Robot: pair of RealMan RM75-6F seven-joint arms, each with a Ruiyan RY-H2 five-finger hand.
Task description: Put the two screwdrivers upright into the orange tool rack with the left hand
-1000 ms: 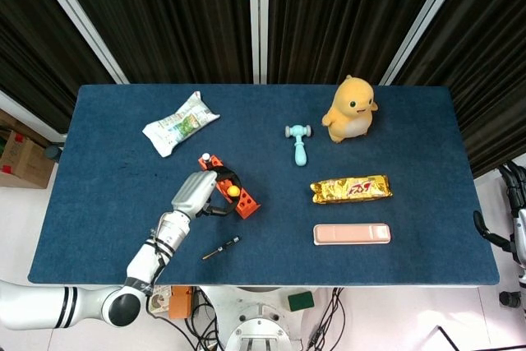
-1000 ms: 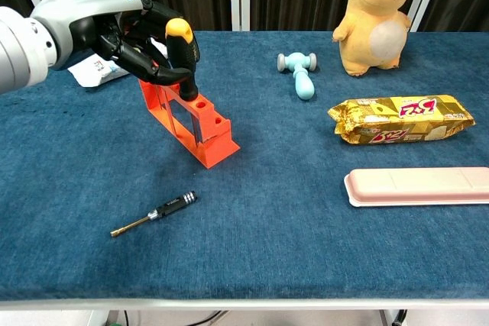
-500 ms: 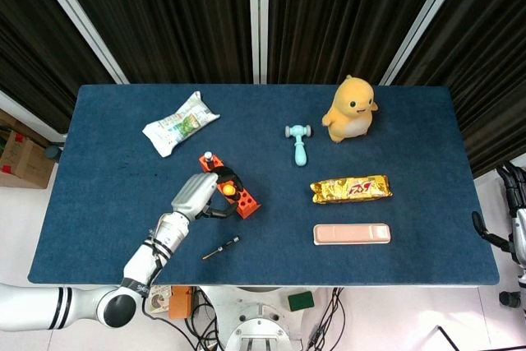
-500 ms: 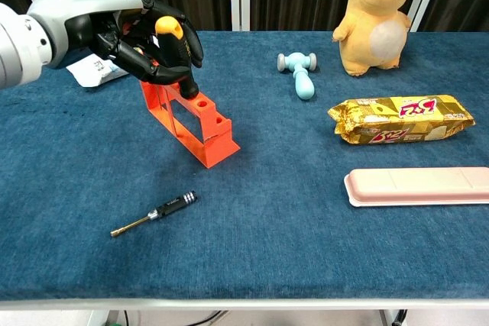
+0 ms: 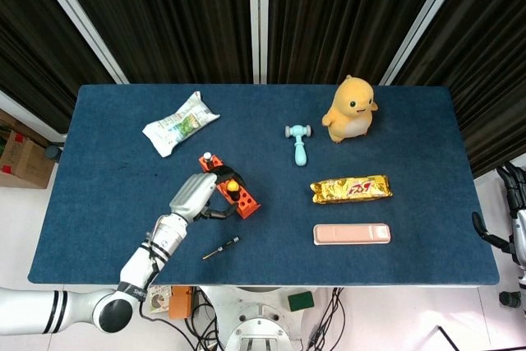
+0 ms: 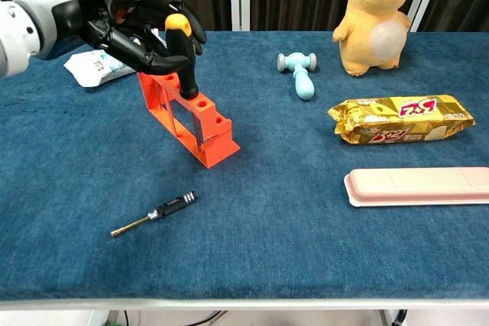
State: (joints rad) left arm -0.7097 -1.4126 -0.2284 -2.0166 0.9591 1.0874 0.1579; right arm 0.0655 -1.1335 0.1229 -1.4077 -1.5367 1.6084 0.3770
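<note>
One screwdriver (image 6: pixel 182 51), orange-capped with a black grip, stands upright over the orange tool rack (image 6: pixel 189 117), clasped in the curled fingers of my left robot hand (image 6: pixel 134 22). The second screwdriver (image 6: pixel 153 214) lies flat on the table (image 6: pixel 290 211), near the rack.

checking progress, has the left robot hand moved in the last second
Yes. The left robot hand, holding the yellow-handled screwdriver, has risen slightly and shifted a little left against the orange rack in the chest view.

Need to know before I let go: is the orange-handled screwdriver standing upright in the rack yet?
Roughly upright: the orange-handled screwdriver stands over the orange tool rack, left hand holding it. Whether it is seated, cannot tell.
</note>
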